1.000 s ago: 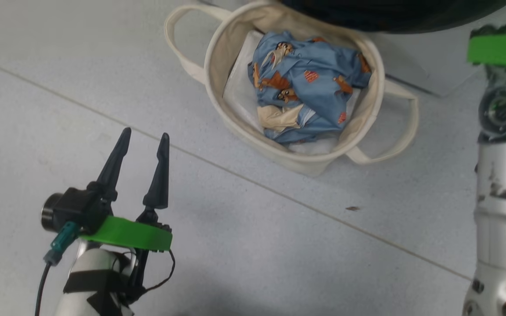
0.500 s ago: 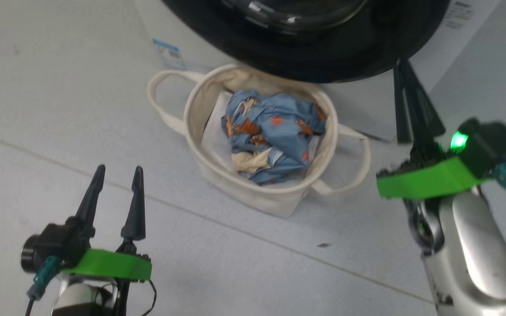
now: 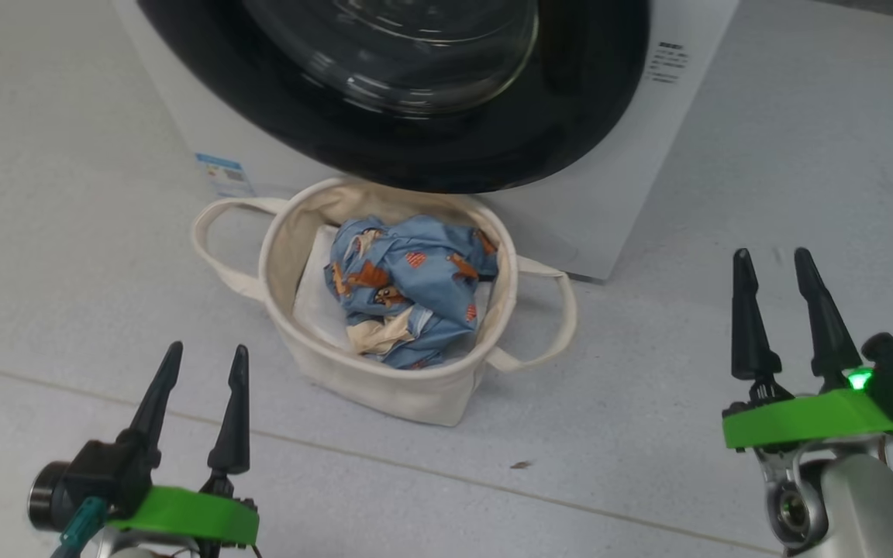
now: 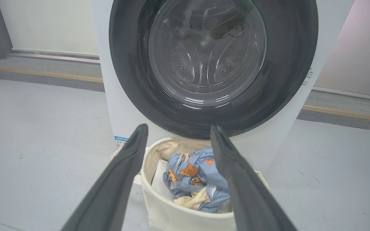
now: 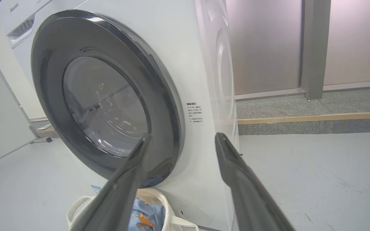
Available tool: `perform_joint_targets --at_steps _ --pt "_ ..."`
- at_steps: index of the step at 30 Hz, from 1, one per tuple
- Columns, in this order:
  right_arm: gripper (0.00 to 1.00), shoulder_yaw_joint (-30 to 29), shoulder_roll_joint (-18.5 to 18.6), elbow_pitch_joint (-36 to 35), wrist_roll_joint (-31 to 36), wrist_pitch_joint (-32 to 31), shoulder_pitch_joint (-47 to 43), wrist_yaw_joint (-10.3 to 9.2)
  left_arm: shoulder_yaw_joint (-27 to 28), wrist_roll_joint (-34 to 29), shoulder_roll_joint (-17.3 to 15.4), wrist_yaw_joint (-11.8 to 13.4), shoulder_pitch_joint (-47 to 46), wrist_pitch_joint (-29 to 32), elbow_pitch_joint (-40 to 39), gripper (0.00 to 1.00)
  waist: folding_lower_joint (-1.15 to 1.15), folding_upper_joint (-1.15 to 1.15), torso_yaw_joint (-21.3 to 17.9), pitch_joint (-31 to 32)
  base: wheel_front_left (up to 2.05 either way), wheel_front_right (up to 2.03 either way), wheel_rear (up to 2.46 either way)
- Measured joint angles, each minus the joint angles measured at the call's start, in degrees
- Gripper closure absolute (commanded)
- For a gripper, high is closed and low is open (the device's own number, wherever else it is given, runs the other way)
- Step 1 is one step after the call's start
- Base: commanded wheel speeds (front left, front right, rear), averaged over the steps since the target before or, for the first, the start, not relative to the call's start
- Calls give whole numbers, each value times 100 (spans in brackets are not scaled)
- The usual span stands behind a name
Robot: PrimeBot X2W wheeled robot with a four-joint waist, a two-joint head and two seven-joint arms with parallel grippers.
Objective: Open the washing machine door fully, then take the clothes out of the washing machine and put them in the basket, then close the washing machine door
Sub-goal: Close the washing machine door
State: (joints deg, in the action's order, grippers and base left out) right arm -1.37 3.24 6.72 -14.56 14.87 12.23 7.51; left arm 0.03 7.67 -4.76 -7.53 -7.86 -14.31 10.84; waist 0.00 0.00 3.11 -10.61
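Flanking the basket [image 3: 384, 395], left end effector [image 3: 208, 347] and right end effector [image 3: 771, 252] both gape wide.

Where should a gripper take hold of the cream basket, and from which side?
Probably the right loop handle: it stands clear of the basket wall, an open loop to close on. Come from above on the robot's right, where it juts sideways.

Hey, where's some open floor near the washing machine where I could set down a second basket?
Bare floor lies left of the basket, out to the left gripper. A second patch opens right of it, bordered by the corner of the washing machine and the right gripper. Crowded: under the washing machine door, where the basket holds the clothes.
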Motion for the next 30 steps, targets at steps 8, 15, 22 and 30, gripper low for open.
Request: perform_joint_targets --at_steps 8,15,22,30 --pt "0 -260 -30 510 -267 -1 -198 0 20 23 -35 0 196 0 5 0 0 0 -254 228 0 0 0" --pt "0 -276 -31 568 -187 -1 -230 0 -91 118 -90 0 228 0 21 0 0 0 -400 270 0 0 0" --pt "0 -213 -33 576 25 -1 -291 0 -193 118 -103 0 334 0 85 0 0 0 -454 311 0 0 0" --pt "0 -205 -35 510 144 -1 -343 0 -270 98 -155 0 371 0 179 0 0 0 -466 348 0 0 0"
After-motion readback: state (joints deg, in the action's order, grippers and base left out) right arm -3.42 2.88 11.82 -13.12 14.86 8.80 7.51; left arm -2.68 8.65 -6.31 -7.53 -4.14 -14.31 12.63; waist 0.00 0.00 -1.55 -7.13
